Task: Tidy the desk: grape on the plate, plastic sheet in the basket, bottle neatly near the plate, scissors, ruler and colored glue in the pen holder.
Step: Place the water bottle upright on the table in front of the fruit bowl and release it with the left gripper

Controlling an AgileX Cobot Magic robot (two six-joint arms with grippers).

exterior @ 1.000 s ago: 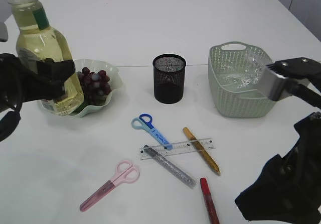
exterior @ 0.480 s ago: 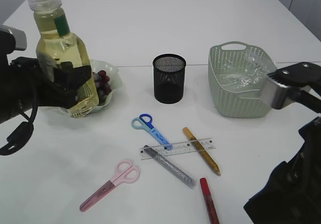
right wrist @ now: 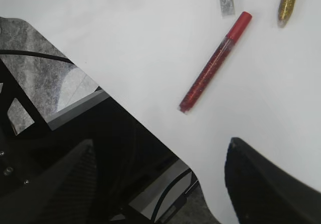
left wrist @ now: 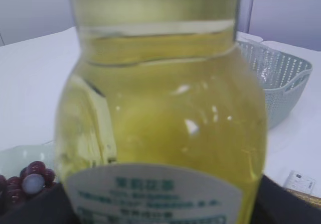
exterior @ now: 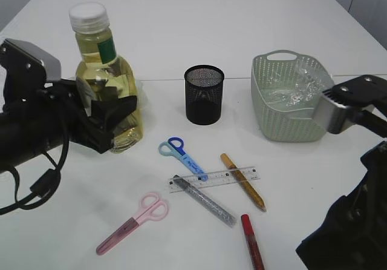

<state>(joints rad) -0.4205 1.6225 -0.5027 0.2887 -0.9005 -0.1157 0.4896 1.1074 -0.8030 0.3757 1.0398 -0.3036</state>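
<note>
The left gripper point(exterior: 112, 121) has its fingers clenched around the lower body of the bottle point(exterior: 107, 79), which is full of yellow liquid and stands nearly upright, tilted slightly, just in front of the plate point(left wrist: 20, 156) with the grapes point(left wrist: 27, 176); whether its base touches the surface point(exterior: 181, 28) cannot be told. The step in hand looks like setting the bottle down beside the plate. To do it well, bring the bottle plumb, lower it until the base sits flat, keep it just clear of the plate's wavy rim, and only then release, since a tall full bottle can tip. The right gripper point(exterior: 338, 109) hovers at the front right, away from the basket point(exterior: 284, 128), where the plastic sheet point(exterior: 296, 85) lies; whether its fingers are open cannot be told. The blue scissors point(exterior: 181, 154), pink scissors point(exterior: 133, 223), ruler point(exterior: 214, 178) and glue pens, the red one point(right wrist: 215, 63) included, lie outside the pen holder point(exterior: 204, 94).
</note>
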